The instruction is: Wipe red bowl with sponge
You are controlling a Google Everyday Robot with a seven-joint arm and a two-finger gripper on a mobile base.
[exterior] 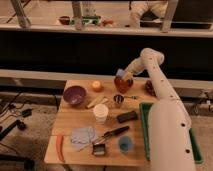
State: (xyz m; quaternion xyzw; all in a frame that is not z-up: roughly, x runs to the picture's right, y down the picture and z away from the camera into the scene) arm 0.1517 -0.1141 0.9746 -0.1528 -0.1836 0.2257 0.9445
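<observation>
The white arm (160, 95) reaches over the wooden table (75, 125) to its far edge. There the red bowl (122, 84) stands, and the gripper (124, 75) presses a blue sponge (121, 73), clamped in its jaws, at the rim. Wiping seems underway, not finished.

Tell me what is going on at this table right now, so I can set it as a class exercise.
A one-armed robot reaches across the wooden table to the far side, where its gripper holds a sponge at the rim of the red bowl, apparently wiping it. The purple bowl, white cup, orange, carrot, blue cloth and green tray sit untouched.
</observation>
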